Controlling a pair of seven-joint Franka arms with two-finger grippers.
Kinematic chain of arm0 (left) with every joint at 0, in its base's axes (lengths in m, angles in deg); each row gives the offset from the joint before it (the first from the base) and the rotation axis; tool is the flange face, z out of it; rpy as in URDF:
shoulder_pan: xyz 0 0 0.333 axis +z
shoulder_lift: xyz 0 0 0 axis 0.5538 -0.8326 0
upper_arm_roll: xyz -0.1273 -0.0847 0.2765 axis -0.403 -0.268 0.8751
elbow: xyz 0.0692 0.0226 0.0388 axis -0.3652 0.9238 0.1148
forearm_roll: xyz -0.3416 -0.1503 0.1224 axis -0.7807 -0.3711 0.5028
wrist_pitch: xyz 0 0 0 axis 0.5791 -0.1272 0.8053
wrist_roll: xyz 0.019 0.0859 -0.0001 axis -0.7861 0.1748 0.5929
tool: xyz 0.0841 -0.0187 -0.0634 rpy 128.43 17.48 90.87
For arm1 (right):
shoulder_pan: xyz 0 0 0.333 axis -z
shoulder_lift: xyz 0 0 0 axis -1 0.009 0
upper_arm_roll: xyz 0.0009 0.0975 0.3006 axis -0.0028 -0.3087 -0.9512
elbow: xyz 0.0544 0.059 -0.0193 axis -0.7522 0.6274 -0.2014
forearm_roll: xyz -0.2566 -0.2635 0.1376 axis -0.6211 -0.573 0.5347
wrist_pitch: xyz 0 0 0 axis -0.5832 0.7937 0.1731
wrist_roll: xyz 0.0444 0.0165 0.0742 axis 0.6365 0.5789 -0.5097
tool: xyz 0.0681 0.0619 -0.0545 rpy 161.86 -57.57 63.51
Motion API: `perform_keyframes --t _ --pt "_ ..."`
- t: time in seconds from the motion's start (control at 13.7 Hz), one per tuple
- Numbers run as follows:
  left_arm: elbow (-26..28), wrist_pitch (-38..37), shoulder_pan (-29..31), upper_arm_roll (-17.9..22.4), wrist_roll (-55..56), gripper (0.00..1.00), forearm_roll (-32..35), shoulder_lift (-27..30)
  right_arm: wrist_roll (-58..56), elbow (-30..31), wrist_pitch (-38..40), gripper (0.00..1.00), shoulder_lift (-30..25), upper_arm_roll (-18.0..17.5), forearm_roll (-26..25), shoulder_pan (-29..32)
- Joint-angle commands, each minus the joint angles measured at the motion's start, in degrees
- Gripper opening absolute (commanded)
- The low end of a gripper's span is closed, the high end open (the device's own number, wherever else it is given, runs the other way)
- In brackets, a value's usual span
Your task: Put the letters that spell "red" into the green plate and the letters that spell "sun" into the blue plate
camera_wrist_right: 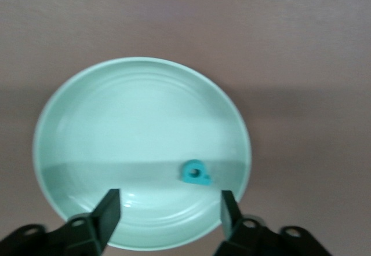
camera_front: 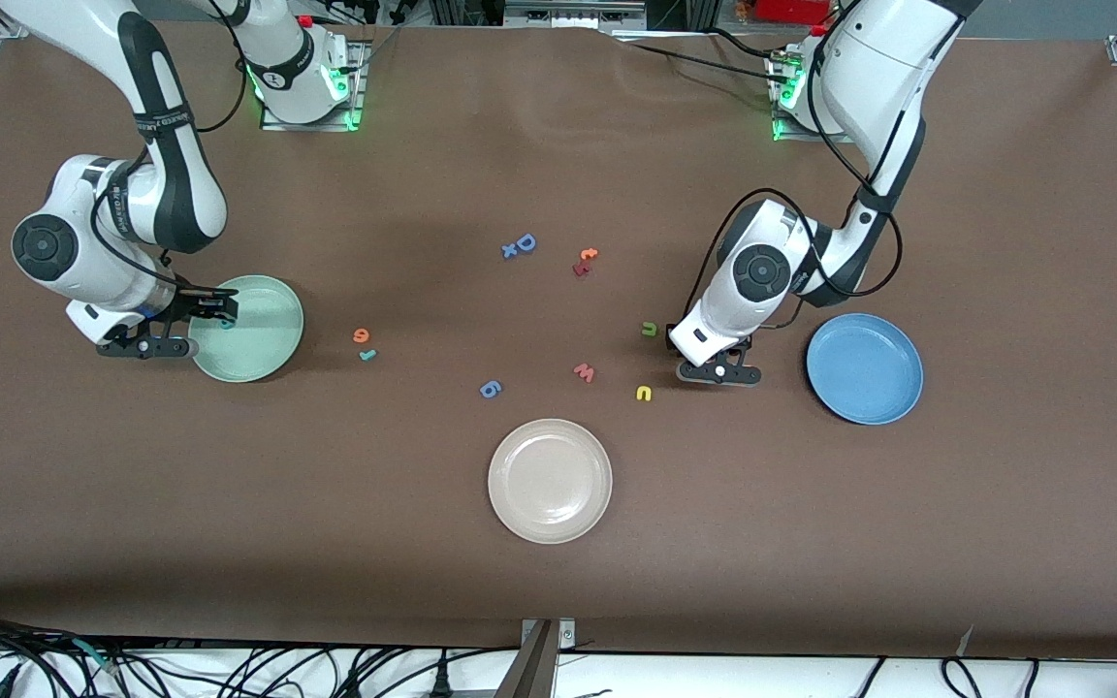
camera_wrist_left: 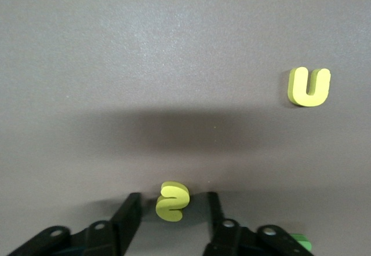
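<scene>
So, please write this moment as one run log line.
right gripper: open over green plate, teal "d" inside | left gripper: around yellow "s"

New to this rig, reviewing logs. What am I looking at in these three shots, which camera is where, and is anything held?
Two robot arms at a brown table. The wide shot looks down from across it; the others come from each wrist. The right gripper hangs open over the green plate, where a teal "d" lies. The left gripper straddles a yellow "s" on the table, not yet gripping. Loose letters, a yellow "u", a blue plate and a beige plate lie about. Nothing is held.
</scene>
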Motion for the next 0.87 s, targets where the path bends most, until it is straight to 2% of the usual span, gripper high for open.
perform_keyframes --t 0.0,0.29,0.44,0.65,0.8 --pt "1.0 0.2 -0.8 0.3 1.9 0.46 1.9 0.8 3.1 -0.1 0.0 0.89 -0.9 -2.7 3.4 -0.3" --pt "0.9 0.2 -0.9 0.3 2.6 0.44 1.9 0.8 15.1 -0.3 -2.4 0.89 -0.5 -9.3 3.4 -0.7" --pt "0.9 0.2 -0.9 0.3 2.6 0.39 1.9 0.8 21.2 -0.3 -5.1 0.89 0.2 -11.9 3.4 -1.7" --pt "0.9 0.2 -0.9 0.3 2.6 0.35 1.9 0.7 28.6 -0.4 -10.7 0.89 3.9 -11.9 3.3 -6.4" --pt "0.9 0.2 -0.9 0.3 4.8 0.34 4.5 0.6 30.5 -0.4 -13.8 0.88 6.2 -12.0 3.3 -7.7"
